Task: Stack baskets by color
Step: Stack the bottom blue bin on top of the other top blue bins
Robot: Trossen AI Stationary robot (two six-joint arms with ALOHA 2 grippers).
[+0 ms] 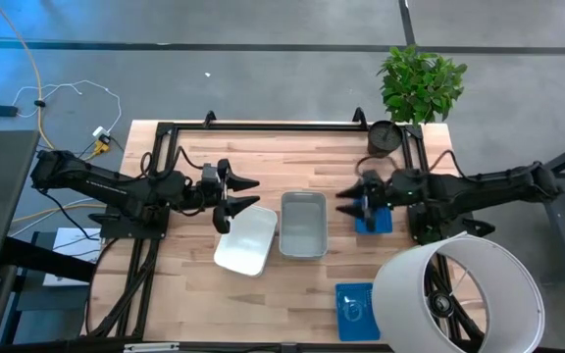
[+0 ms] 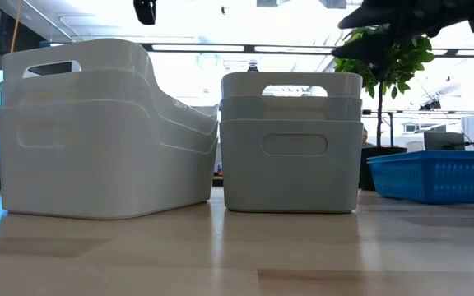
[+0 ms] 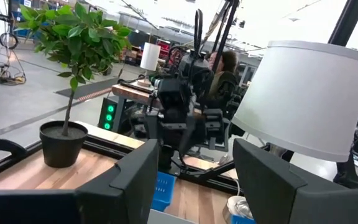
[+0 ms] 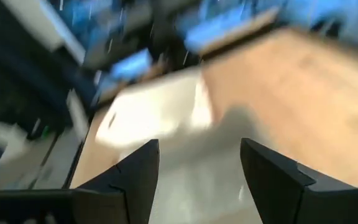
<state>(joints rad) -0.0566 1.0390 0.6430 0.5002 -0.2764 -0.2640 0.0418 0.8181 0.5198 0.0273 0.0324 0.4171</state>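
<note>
the white baskets (image 1: 247,240) and grey baskets (image 1: 303,224) sit stacked mid-table (image 1: 292,157), touching. a blue basket (image 1: 375,220) lies under the right hand (image 1: 348,201), another (image 1: 356,310) near the front edge. left hand (image 1: 247,194) hovers spread; right likewise.

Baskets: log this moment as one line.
white baskets: stacked | grey baskets: stacked beside them | blue basket: under right gripper, open | left gripper: open, above white stack
</note>
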